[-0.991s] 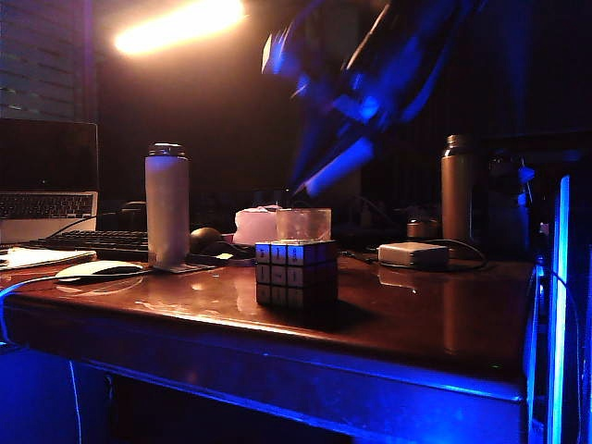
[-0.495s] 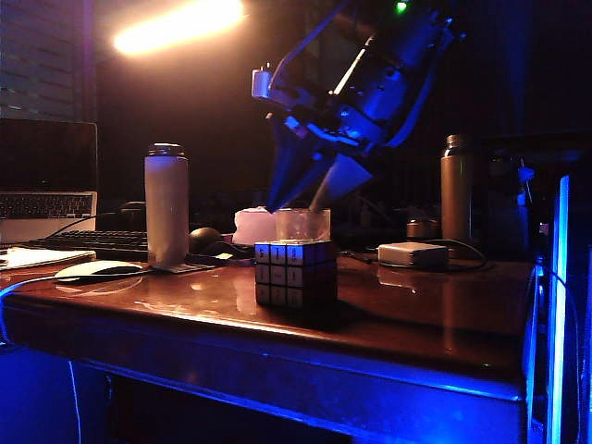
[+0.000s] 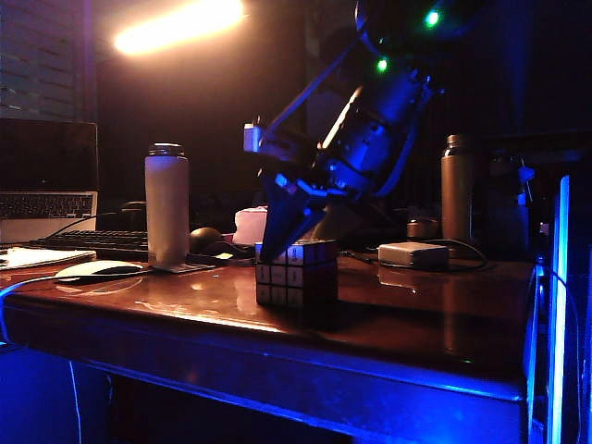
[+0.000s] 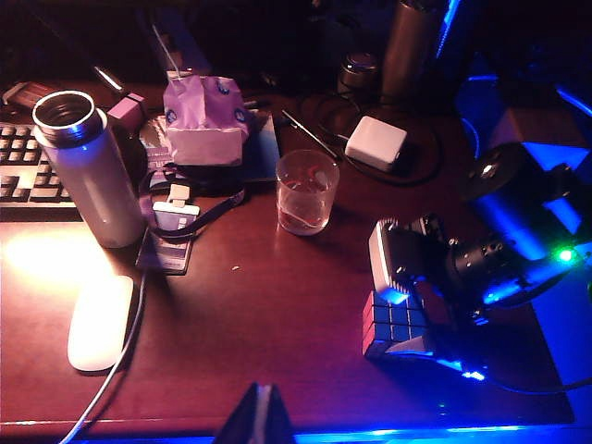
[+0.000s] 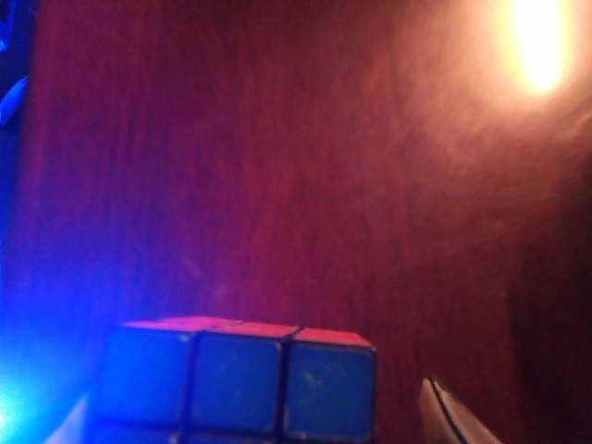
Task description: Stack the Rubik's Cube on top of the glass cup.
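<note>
Two claws, right claw [image 3: 289, 242] spread astride Rubik's Cube [image 3: 296, 274], left claw [image 4: 262, 416] apart

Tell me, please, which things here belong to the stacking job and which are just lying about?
Job: Rubik's Cube; glass cup; open right hand above the cube; left hand, idle at the table's near edge.

Lying about: white bottle, mouse, keyboard, white adapter.

Below my right gripper [image 3: 289, 242], the Rubik's Cube [image 5: 242, 387] shows blue squares, red side, dark grid lines; reddish-brown wooden table [image 5: 277, 166]; clear glass cup [image 4: 306, 191].
</note>
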Robot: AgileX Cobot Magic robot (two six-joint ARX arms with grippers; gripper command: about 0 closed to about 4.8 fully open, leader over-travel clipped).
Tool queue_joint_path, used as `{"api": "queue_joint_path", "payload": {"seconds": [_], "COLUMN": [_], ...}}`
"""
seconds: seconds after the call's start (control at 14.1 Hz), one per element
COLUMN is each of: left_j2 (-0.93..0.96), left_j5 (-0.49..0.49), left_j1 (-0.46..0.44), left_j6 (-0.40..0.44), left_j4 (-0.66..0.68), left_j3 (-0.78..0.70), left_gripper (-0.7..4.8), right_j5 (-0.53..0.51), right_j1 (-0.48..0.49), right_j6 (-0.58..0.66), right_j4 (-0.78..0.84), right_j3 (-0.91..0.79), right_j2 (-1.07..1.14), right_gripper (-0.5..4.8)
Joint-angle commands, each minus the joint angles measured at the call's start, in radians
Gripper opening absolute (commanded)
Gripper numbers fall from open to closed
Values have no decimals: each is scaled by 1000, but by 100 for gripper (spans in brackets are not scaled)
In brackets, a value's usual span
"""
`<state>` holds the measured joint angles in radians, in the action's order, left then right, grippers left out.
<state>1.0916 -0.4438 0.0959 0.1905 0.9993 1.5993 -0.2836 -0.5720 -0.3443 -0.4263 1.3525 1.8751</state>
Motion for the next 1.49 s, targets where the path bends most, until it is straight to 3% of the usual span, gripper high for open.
{"api": "queue_joint_path", "payload": {"seconds": [0.07,0.21,0.28,0.35,0.42,0.78,1.13,1.34,1.49], "left_j2": [-2,-2,-2,-2,-2,-2,-2,-2,-2], "left_j5": [-5,-5,-5,-5,-5,-5,-5,-5,-5], "left_j1": [0,0,0,0,0,0,0,0,0], "left_j6": [4,4,4,4,4,4,4,4,4], "left_j4": [-13,-13,-13,-13,-13,-13,-13,-11,-12], "left_j3": [6,6,6,6,6,6,5,6,6], "left_gripper": [-3,-3,-3,-3,-3,-3,-3,-3,-3], "right_j5": [2,24,41,50,50,52,205,328,358], "right_j1": [-2,-3,-4,-4,-4,-4,-4,-4,5], "right_j6": [4,3,3,3,17,41,68,67,67], "right_j4": [6,6,6,8,8,-4,211,247,326], "right_j3": [3,3,3,3,4,4,9,88,105], "right_j2": [15,20,21,21,19,15,-66,-68,-68], "right_gripper": [479,479,448,285,241,241,241,242,242]}}
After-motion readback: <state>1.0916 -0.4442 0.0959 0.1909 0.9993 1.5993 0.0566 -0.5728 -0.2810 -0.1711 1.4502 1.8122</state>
